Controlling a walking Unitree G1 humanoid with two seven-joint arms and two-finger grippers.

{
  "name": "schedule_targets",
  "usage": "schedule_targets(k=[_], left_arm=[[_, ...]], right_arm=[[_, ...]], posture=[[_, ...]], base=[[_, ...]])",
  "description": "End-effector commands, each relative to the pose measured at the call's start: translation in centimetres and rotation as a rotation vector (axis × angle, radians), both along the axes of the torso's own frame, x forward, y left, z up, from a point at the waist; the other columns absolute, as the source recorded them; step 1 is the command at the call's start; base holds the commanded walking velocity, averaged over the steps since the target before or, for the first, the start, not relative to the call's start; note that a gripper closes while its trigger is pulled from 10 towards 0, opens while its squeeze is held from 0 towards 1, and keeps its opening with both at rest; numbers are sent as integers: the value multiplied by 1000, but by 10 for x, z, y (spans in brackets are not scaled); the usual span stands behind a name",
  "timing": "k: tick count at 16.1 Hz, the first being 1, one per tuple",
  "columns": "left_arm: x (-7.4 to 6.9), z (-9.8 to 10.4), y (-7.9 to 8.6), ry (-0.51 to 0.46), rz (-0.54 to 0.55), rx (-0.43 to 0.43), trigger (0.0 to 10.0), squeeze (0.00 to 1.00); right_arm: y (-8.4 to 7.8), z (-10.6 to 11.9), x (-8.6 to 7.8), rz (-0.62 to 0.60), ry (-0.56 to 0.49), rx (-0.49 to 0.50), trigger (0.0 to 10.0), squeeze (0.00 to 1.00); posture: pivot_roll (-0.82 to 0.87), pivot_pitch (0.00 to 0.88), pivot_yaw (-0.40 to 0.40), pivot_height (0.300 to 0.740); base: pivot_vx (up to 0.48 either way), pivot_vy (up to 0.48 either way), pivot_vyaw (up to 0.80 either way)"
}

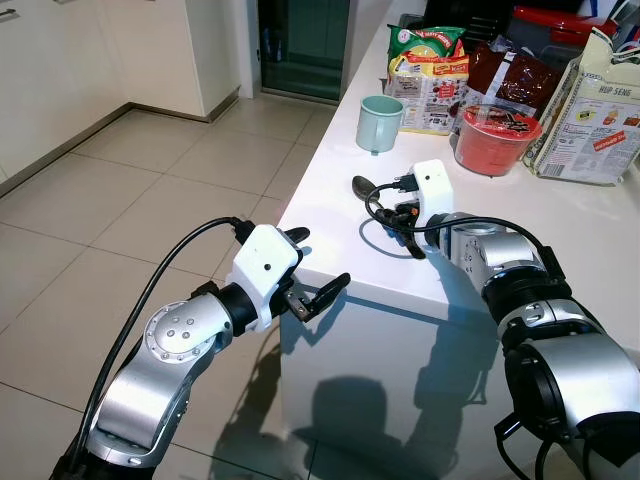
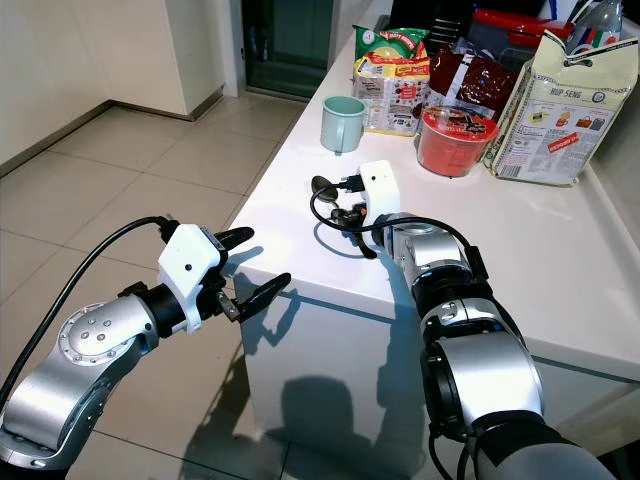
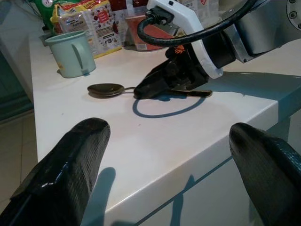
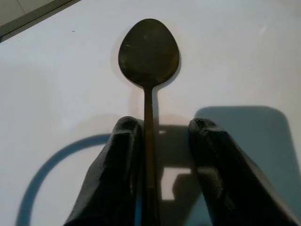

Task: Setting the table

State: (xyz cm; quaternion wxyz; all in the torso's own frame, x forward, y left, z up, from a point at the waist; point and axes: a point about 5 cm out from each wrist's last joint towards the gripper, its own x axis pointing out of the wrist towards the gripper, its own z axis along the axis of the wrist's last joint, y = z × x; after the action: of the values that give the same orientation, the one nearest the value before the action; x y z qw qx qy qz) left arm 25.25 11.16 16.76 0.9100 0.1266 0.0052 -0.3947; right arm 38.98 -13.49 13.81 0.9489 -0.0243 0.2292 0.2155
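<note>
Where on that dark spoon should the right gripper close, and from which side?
Grip the spoon on its thin handle, just behind the bowl, coming from above along the shaft. It lies flat on the white counter, and the right gripper already straddles the handle, fingers open.

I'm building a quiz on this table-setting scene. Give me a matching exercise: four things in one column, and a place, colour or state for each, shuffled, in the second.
Column one:
1. spoon
2. mug
3. left gripper
4. noodle bowl

Column two:
A. pale green, standing upright on the white counter
B. open, held off the counter's near corner, above the floor
C. red, next to the paper bag
D. lying flat, its handle between the right gripper's fingers

Pairs: 1-D, 2-A, 3-B, 4-C
</note>
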Motion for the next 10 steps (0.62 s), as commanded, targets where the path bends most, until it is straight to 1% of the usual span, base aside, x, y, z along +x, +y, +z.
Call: schedule_targets(k=[1,5,10], left_arm=[[-2,4,-2,-23,-18,9,10000,0],[-1,6,-1,-30,-15,13,10000,0],[0,6,-1,-36,-14,14,10000,0]], right_arm=[[-2,-18,-7,5,84,-18,0,0],[1,-11,-4,18,55,-4,0,0],[-2,-5,-1,1,22,9,0,0]], posture=[[92,0,-44,740],[92,0,-44,740],[93,0,-43,740]], base=[[0,0,0],[0,0,0],[0,0,0]])
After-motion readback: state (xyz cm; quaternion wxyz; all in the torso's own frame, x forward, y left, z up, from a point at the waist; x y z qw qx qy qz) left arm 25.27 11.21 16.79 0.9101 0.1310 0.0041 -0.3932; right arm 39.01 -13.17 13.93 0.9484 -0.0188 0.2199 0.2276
